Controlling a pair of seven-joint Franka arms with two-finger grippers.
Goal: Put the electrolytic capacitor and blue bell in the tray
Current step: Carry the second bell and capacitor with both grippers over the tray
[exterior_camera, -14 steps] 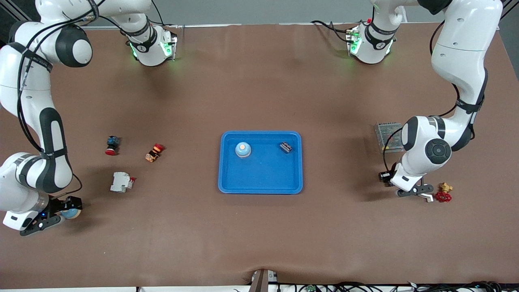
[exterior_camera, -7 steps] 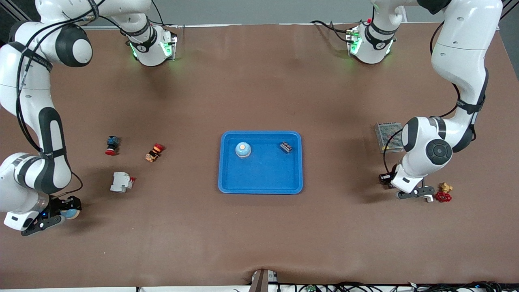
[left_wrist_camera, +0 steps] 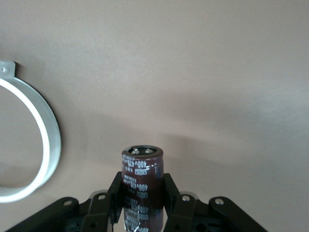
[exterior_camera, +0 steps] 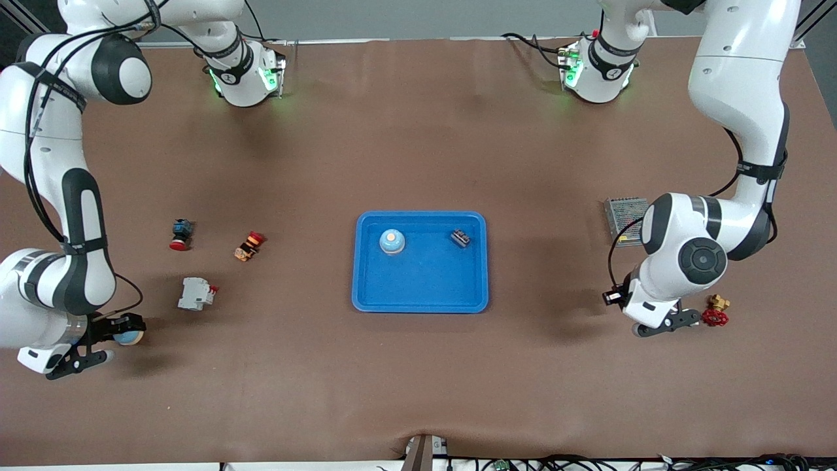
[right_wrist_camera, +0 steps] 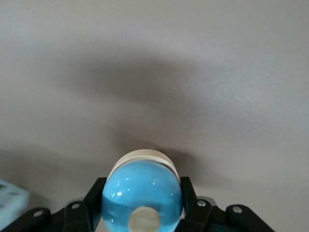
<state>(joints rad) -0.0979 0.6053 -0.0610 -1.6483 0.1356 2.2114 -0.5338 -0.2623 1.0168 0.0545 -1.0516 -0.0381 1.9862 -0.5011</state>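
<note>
The bright-blue tray (exterior_camera: 422, 297) lies mid-table. In it sit a blue bell (exterior_camera: 392, 241) and a small dark part (exterior_camera: 461, 237). My right gripper (exterior_camera: 124, 331) is shut on a second blue bell (exterior_camera: 129, 336) over the table at the right arm's end; the right wrist view shows this bell (right_wrist_camera: 142, 191) between the fingers (right_wrist_camera: 95, 193). My left gripper (exterior_camera: 616, 298) is over the table at the left arm's end. It is shut on a dark brown electrolytic capacitor (left_wrist_camera: 141, 176), held upright between the fingers (left_wrist_camera: 115, 191).
A white breaker (exterior_camera: 195, 293), an orange-red button (exterior_camera: 249, 246) and a blue-red button (exterior_camera: 180, 234) lie toward the right arm's end. A grey mesh box (exterior_camera: 624, 219) and a red-handled brass valve (exterior_camera: 715, 315) lie beside the left arm. A white metal ring (left_wrist_camera: 46, 140) shows in the left wrist view.
The right gripper has closed on its bell and shifted a little toward the tray; the left gripper has risen with its capacitor still held. The left gripper has drawn away from the red valve.
</note>
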